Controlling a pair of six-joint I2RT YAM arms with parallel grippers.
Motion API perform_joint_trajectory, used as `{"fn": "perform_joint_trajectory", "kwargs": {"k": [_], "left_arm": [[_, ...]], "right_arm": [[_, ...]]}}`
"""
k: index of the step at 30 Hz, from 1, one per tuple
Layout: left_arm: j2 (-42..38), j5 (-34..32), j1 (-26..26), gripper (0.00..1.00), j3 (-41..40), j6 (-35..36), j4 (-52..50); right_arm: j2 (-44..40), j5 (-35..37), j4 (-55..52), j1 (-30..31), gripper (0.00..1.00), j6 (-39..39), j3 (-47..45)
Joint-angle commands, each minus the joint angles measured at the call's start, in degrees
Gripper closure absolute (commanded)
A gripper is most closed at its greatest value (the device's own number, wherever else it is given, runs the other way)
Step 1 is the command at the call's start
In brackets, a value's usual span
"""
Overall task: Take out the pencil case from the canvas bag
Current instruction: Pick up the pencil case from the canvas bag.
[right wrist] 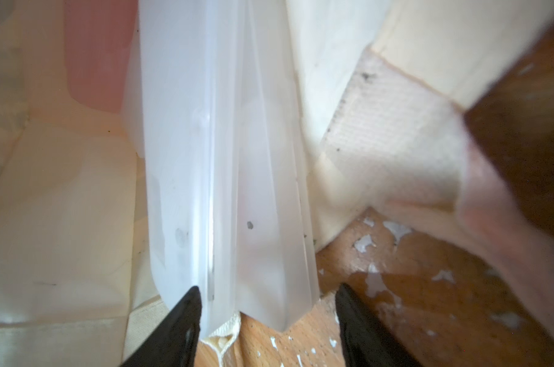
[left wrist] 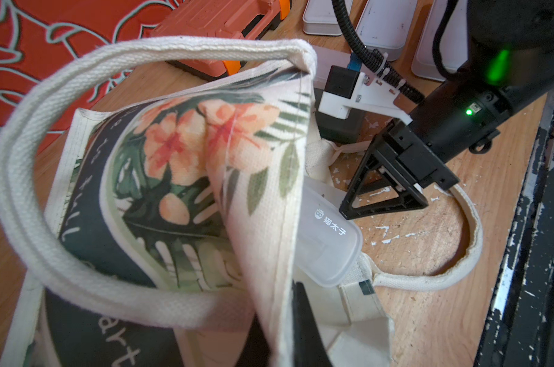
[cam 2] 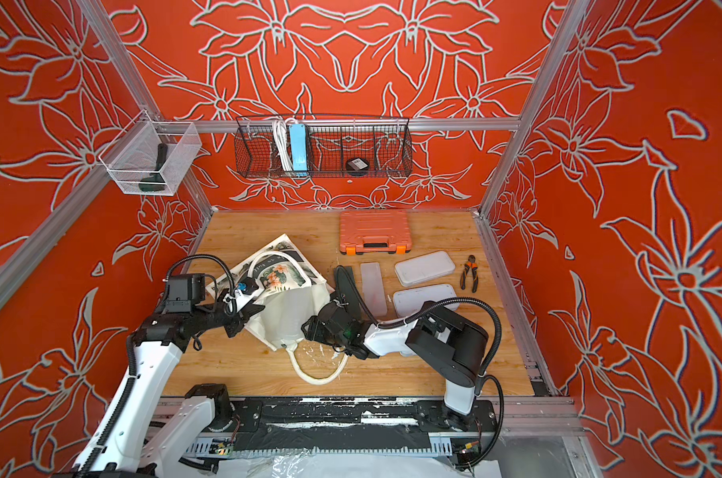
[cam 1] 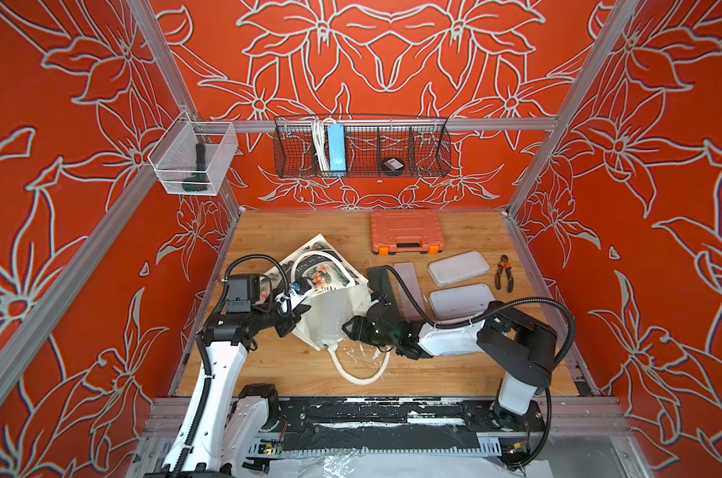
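The canvas bag [cam 1: 330,289] lies on the wooden table left of centre, flower print up, mouth toward the front. My left gripper [cam 1: 303,312] [left wrist: 285,333] is shut on the upper cloth edge at the mouth and holds it raised. The pencil case [left wrist: 329,235], a frosted white plastic box, pokes out of the opening. My right gripper [cam 1: 349,327] [right wrist: 269,305] is open, its jaws straddling the pencil case [right wrist: 231,190] at its end. One finger [right wrist: 186,317] touches its side; the other stands apart from it over bare wood.
An orange tool case [cam 1: 406,231] sits at the back. Two white lidded boxes [cam 1: 458,267] [cam 1: 460,300], a frosted strip [cam 1: 406,285] and pliers [cam 1: 504,273] lie to the right. The bag's loose handle [cam 1: 363,372] loops toward the front edge. A wire basket [cam 1: 361,147] hangs on the back wall.
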Motion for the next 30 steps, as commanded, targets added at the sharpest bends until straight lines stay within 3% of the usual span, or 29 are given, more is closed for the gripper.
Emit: {"fn": "perform_joint_trajectory", "kwargs": {"k": [1, 7, 15, 21, 26, 30], "left_arm": [[-0.99, 3.54, -0.45, 1.00, 2.38, -1.02, 0.27], [-1.41, 4.45, -0.40, 1.00, 2.93, -2.87, 0.44], [-2.47, 5.77, -0.46, 1.00, 2.36, -4.99, 0.56], [-2.84, 5.86, -0.35, 1.00, 2.22, -5.35, 0.62], [-3.02, 5.95, -0.44, 1.00, 2.14, -5.50, 0.71], [-3.10, 6.21, -0.45, 1.00, 2.13, -5.54, 0.88]], "right_arm": [[2.91, -1.84, 8.32, -0.64, 0.35, 2.58, -2.09], [6.50, -4.41, 18.18, -0.81, 0.35, 2.50, -2.77], [5.15, -6.23, 24.60, -0.74, 0.34, 0.17, -2.82], [1.25, -10.71, 17.98, 0.01, 0.32, -5.35, 2.58], [-0.08, -10.11, 20.02, 0.06, 0.30, -5.72, 0.81], [-0.54, -8.21, 11.90, 0.01, 0.31, -4.41, 1.81]]}}
